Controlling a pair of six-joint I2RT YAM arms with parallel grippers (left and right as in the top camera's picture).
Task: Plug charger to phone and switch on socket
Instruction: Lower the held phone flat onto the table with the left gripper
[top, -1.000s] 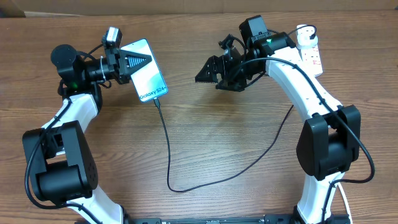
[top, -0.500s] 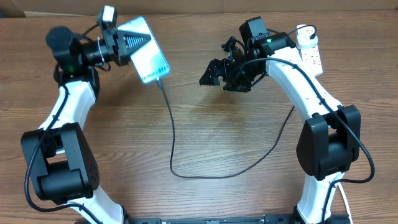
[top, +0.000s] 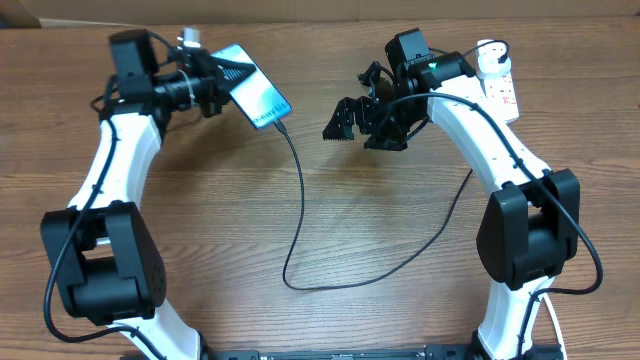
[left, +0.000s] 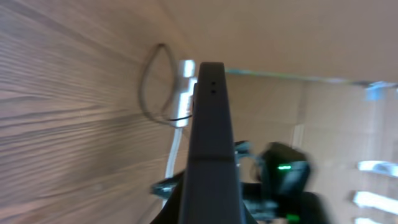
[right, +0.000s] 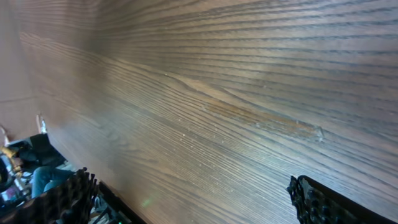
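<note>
The left gripper (top: 232, 73) was clamped tight on the far-left end of the phone (top: 263, 98), up in the far-left part of the desk (top: 190, 230). The phone sat at an angle, teal screen up, its other end pointing near-right. Honestly couldn't tell if it was clear of the wood or resting on it. On the left wrist cam the phone (left: 211, 130) was just an edge-on dark slab straight down the middle, with everything behind it blurry.

The charger (top: 300, 220) had its little connector tip at the phone's near-right end, and it looked seated in the port. From there the thin black cable ran toward the near side, looped round mid-desk, then climbed back right and far, passing under the right arm (top: 485, 135) toward the socket (top: 508, 92). The socket was a white strip, lying at the far-right edge of the desk. The arm's wrist sat just beside it and black wiring crossed its far end, so I couldn't make out the plug end properly.

The right gripper (top: 352, 100) hung in the far middle, between phone and socket, touching neither, spread wide and holding nothing. The right wrist cam agreed: black ribbed fingertips (right: 65, 196) in opposite bottom corners, wood grain between them.
</note>
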